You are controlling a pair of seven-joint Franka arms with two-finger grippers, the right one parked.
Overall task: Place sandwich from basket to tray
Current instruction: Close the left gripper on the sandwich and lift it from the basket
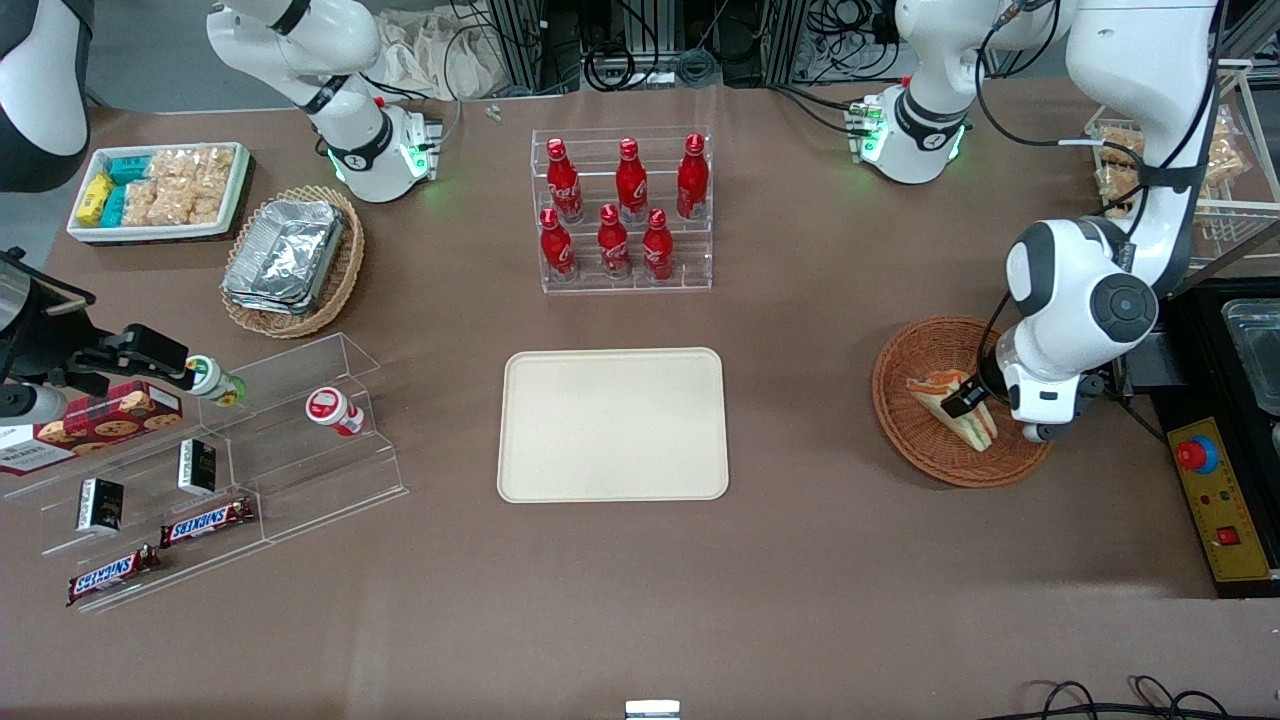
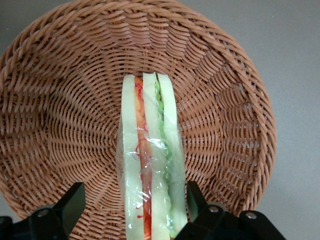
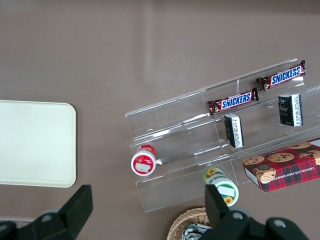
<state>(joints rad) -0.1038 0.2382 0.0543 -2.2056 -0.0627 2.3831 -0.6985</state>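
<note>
The sandwich (image 1: 975, 428), a wrapped wedge with orange, red and green filling, stands on edge in the reddish-brown wicker basket (image 1: 900, 380) toward the working arm's end of the table. The left arm's gripper (image 1: 965, 402) is down in the basket and straddles the sandwich. In the left wrist view the gripper (image 2: 135, 194) is open: one finger (image 2: 196, 197) is against the sandwich (image 2: 150, 150), the other finger (image 2: 75, 200) stands apart from it over the basket's weave (image 2: 60, 100). The cream tray (image 1: 613, 425) lies bare at the table's middle; its corner also shows in the right wrist view (image 3: 35, 142).
A clear rack of red bottles (image 1: 625, 210) stands farther from the front camera than the tray. A tan basket of foil containers (image 1: 290, 260), a white snack tray (image 1: 155, 190) and clear shelves with snacks (image 1: 200, 470) lie toward the parked arm's end. A control box (image 1: 1220, 500) is beside the basket.
</note>
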